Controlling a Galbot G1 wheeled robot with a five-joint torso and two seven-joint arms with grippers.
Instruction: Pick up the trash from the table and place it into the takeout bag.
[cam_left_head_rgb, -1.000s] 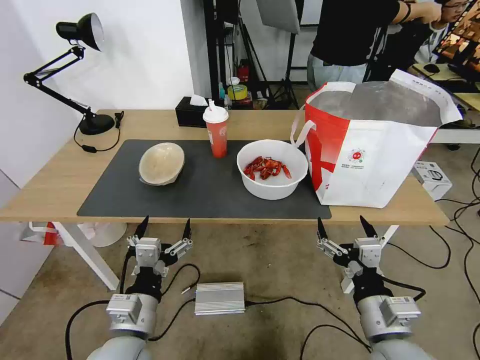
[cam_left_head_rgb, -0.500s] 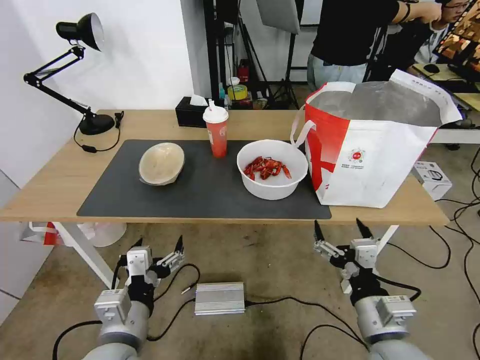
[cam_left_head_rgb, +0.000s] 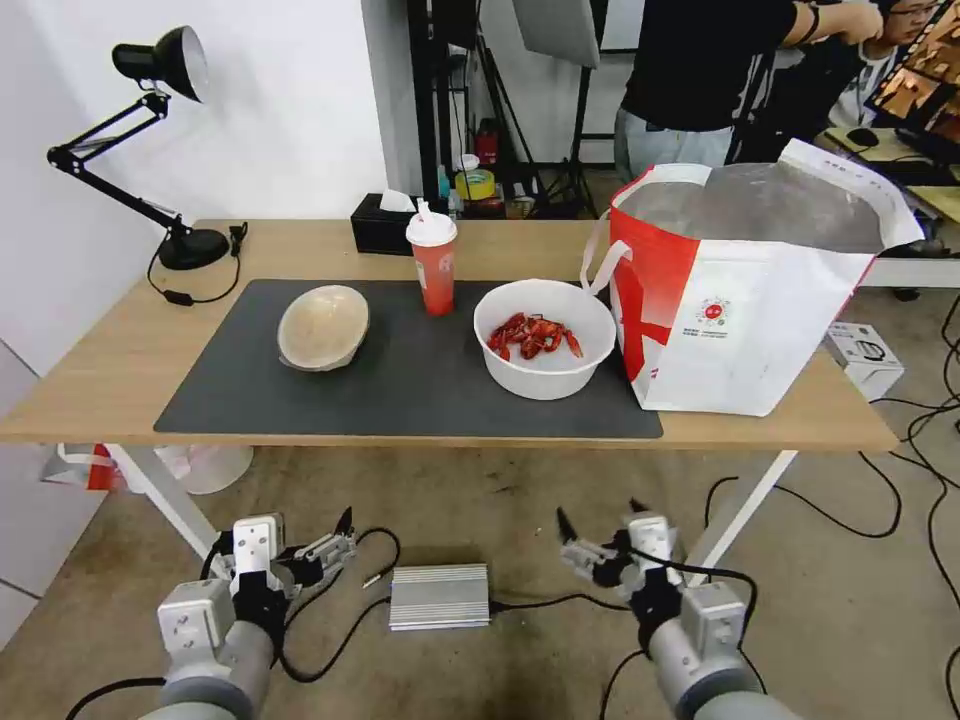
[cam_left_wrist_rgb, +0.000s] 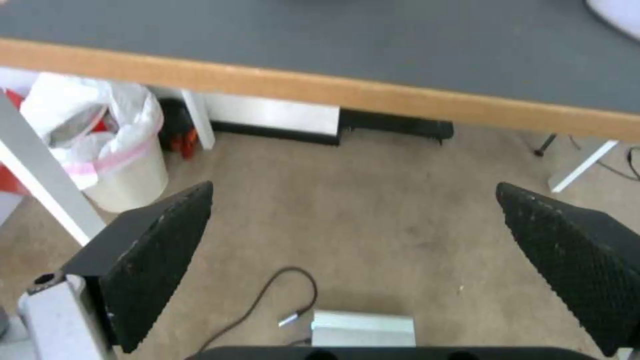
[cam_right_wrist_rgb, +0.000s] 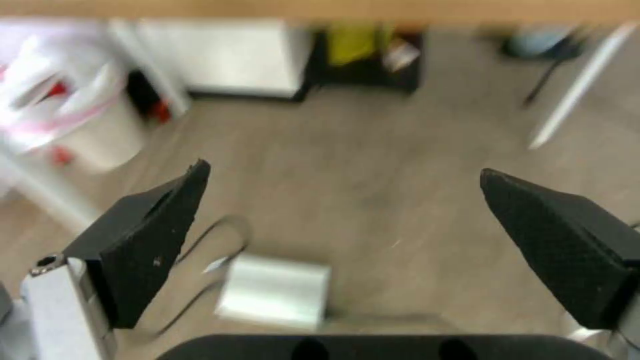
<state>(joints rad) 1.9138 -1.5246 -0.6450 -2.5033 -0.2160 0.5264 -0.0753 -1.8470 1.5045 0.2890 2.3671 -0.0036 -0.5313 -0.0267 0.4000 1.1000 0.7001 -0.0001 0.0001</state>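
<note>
Hanging low before the bench (cam_left_head_rgb: 120, 390), left claw (cam_left_head_rgb: 300, 535) and right claw (cam_left_head_rgb: 600, 530) stand apart, empty; the trash is untouched.

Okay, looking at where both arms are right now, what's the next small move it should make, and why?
Probably raise the right pincer toward the white bowl of crayfish shells. Both pincers hang open below the table edge, the left pincer too, holding nothing. That bowl sits nearest the takeout bag, on the right arm's side, so it seems the easiest first pick.
</note>
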